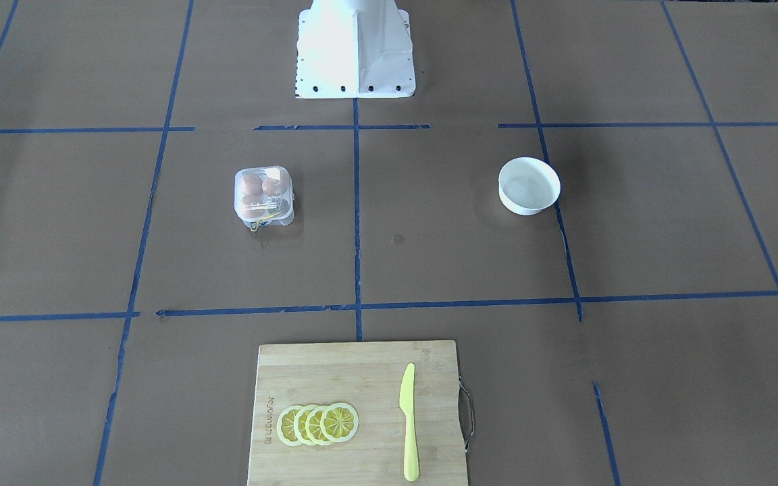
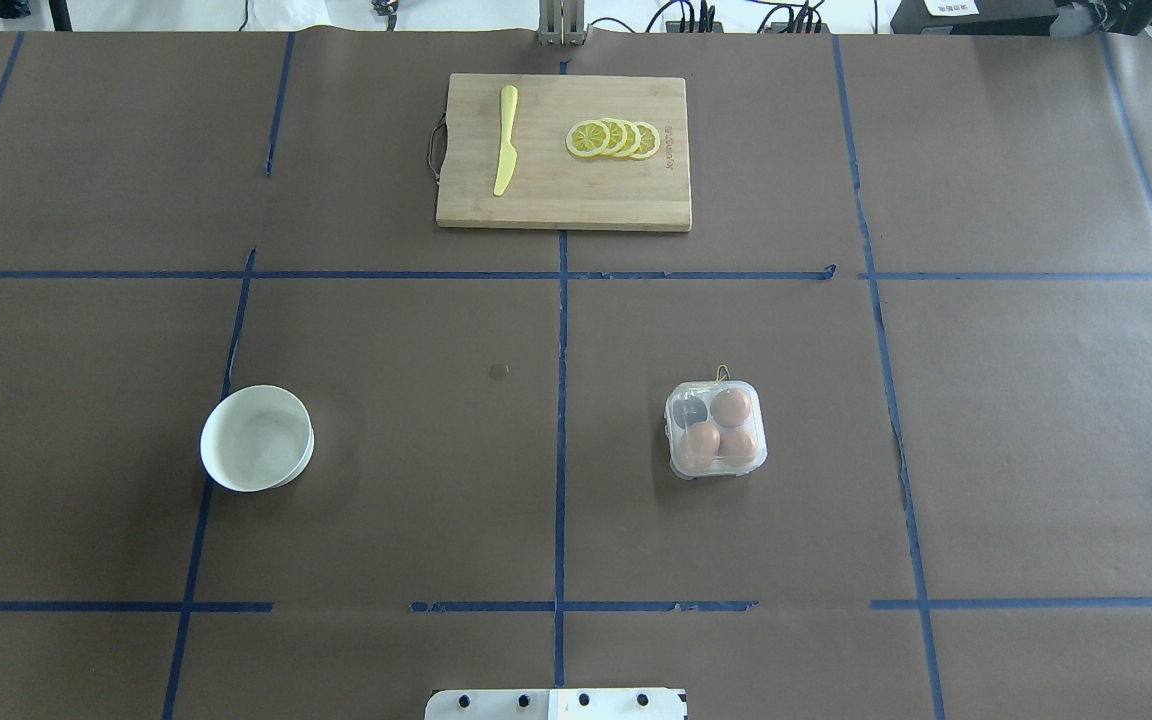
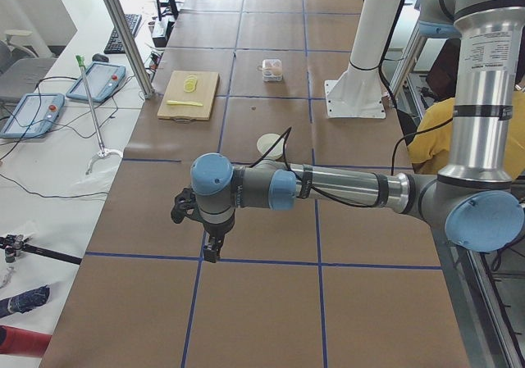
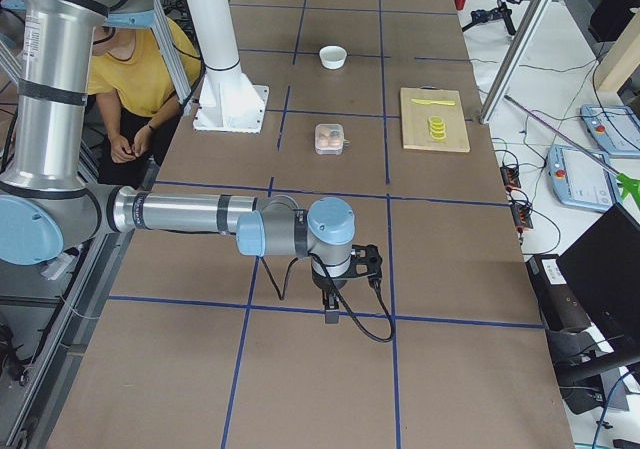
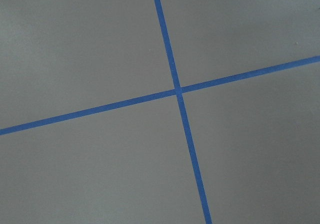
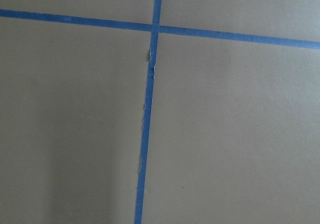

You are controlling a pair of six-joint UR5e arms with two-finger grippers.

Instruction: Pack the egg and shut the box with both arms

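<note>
box [image 2: 716, 430]: on the robot's right half, three eggs [image 2: 731, 407] in it
right gripper [image 4: 331, 314]: the nearer one, well apart; spread or together, can't tell
left gripper [image 3: 211, 256]: farther off, can't tell either

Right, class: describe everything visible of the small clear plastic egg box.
The small clear plastic egg box is square, round-cornered, with four cups. Three cups hold smooth orange-brown eggs; one is empty. A thin yellow string trails from one edge. It sits flat on the brown paper table, on the robot's right, nothing else touching it. Whether the lid is latched is unclear.
</note>
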